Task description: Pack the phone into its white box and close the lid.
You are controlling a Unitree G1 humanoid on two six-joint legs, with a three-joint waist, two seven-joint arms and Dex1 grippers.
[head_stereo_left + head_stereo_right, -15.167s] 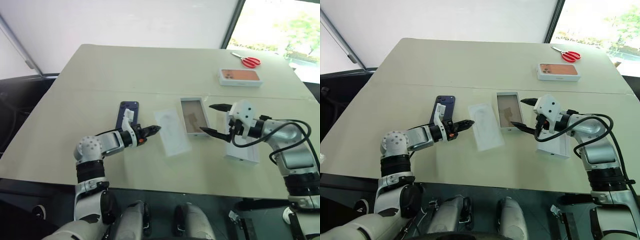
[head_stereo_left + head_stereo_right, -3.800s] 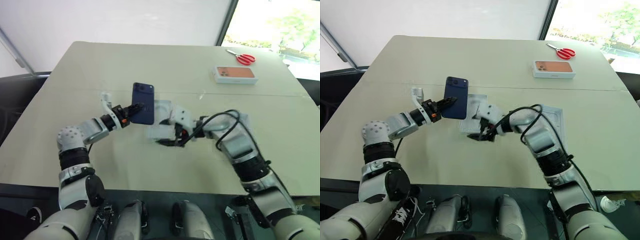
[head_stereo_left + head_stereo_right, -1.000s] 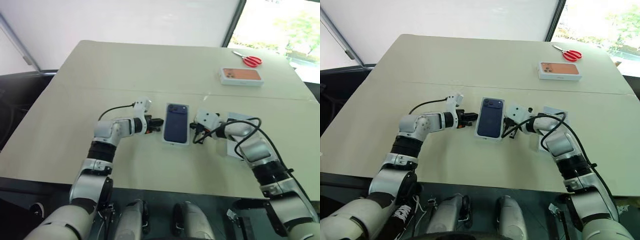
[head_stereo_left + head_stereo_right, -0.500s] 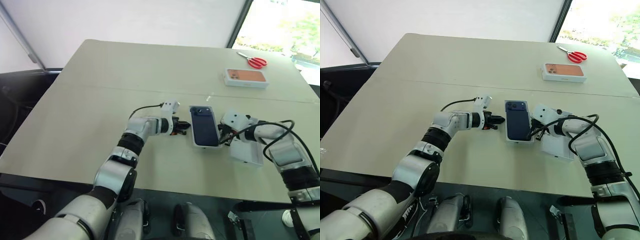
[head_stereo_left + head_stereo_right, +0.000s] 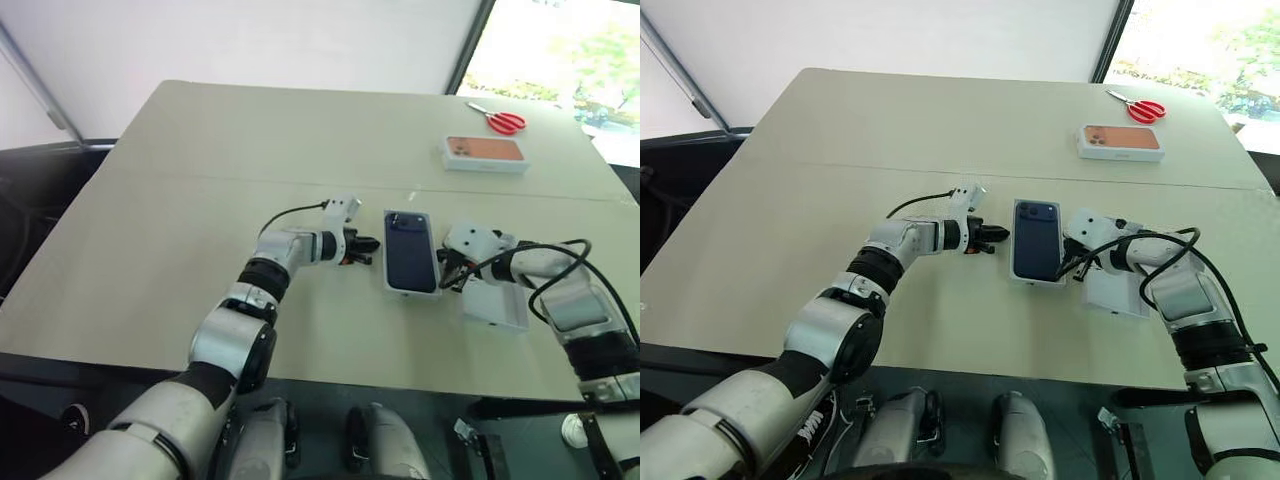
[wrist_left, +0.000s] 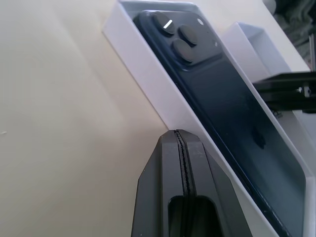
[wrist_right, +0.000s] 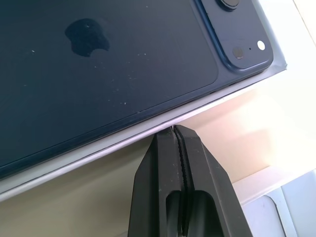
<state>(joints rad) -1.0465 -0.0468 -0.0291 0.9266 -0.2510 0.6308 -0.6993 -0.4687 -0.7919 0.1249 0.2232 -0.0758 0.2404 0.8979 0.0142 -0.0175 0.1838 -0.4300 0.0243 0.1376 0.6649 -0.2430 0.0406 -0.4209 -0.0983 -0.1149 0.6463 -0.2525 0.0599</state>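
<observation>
The dark blue phone (image 5: 410, 255) lies camera side up inside the white box (image 6: 148, 86), which rests on the table a little right of centre. My left gripper (image 5: 366, 245) is shut, and its tips sit against the box's left long wall. On the other side my right gripper (image 5: 447, 272) is shut too, with its tips at the box's right rim (image 7: 148, 134). The lid (image 5: 496, 304) lies on the table just right of the box, white inside facing up, beneath my right wrist.
A white box with an orange phone picture (image 5: 483, 153) lies at the far right of the table, with red scissors (image 5: 496, 121) behind it. The pale table (image 5: 200, 170) stretches wide to the left and far side. A black cable loops over my right forearm.
Over the last second both shut grippers moved right with the box and phone between them, bringing the box up beside the lid. In the last half second they hardly moved.
</observation>
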